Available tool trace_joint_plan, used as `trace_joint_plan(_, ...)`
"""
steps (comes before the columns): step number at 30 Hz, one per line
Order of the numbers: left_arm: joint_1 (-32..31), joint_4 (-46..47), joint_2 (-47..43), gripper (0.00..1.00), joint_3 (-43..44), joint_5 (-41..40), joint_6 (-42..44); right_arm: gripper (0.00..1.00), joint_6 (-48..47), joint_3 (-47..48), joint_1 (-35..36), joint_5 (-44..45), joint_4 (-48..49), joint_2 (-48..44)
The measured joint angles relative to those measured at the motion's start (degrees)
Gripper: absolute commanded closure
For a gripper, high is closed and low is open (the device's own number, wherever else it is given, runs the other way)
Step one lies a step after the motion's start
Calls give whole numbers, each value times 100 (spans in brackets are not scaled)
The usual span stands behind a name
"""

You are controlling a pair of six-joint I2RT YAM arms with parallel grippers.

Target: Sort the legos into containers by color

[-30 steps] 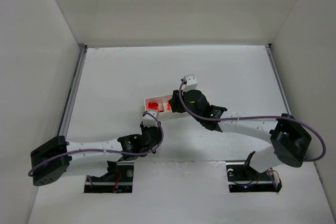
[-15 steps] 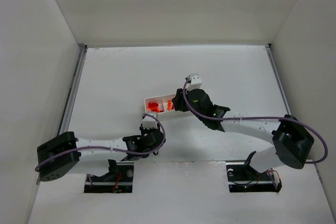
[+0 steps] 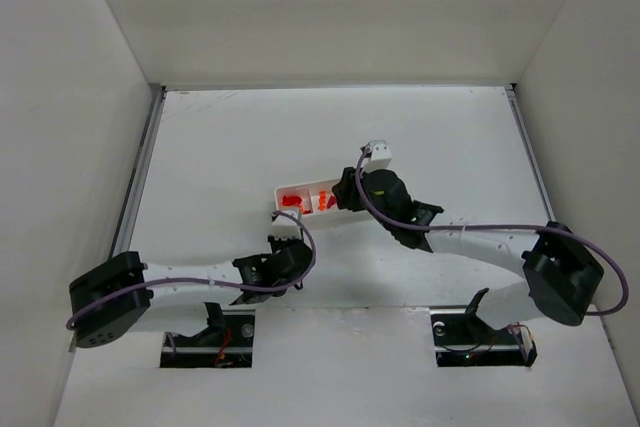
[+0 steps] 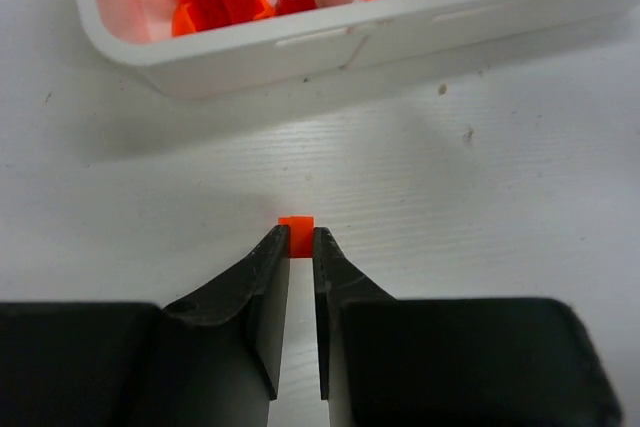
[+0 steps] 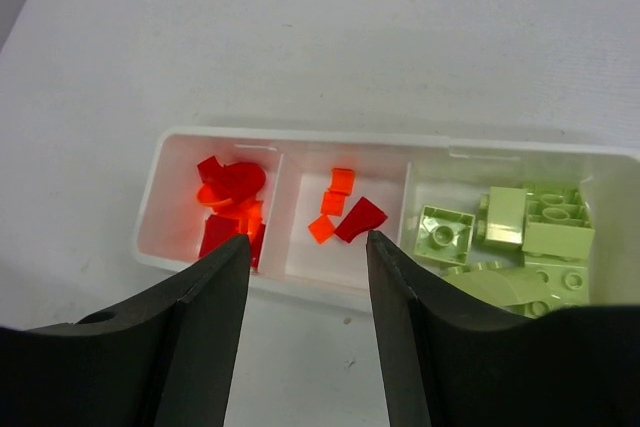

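My left gripper (image 4: pixel 296 239) is shut on a small orange lego (image 4: pixel 296 231) at its fingertips, low over the table just in front of the white tray (image 4: pixel 300 42). The tray's left compartment holds red and orange pieces (image 5: pixel 230 202), the middle one orange tiles and a dark red piece (image 5: pixel 345 212), the right one pale yellow-green bricks (image 5: pixel 520 232). My right gripper (image 5: pixel 305 247) is open and empty, above the tray's near rim (image 5: pixel 300 285). In the top view the tray (image 3: pixel 305 190) lies mid-table, the left gripper (image 3: pixel 286 239) just in front of it, the right gripper (image 3: pixel 343 195) at its right end.
White walls enclose the table on three sides. A metal rail (image 3: pixel 137 177) runs along the left edge. Both arms reach in from the near edge toward the tray.
My right gripper has drifted right along the tray. My left elbow has shifted slightly right, its gripper staying just in front of the tray.
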Motion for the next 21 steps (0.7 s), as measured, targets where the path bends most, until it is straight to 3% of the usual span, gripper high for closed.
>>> trace_joint_plan(6,310,304,-369,88,492,131,616,44,236,-389,-396,42,192,-389)
trace_joint_plan(10,1091,844,-149,87,1023,597,1021,44,466,-507,-697,37,297,-476)
trace_joint_plan(13,1753,1220,501,85,1550,1099,1204,44,579,-570,-789,33,350,-479)
trace_joint_plan(17,2168,1429,1390,76,2065,1589,1329,44,625,-597,-787,28,396,-481)
trace_joint_plan(21,2166,1388,1681,55,2155,1878,1475,44,654,-597,-787,24,437,-483)
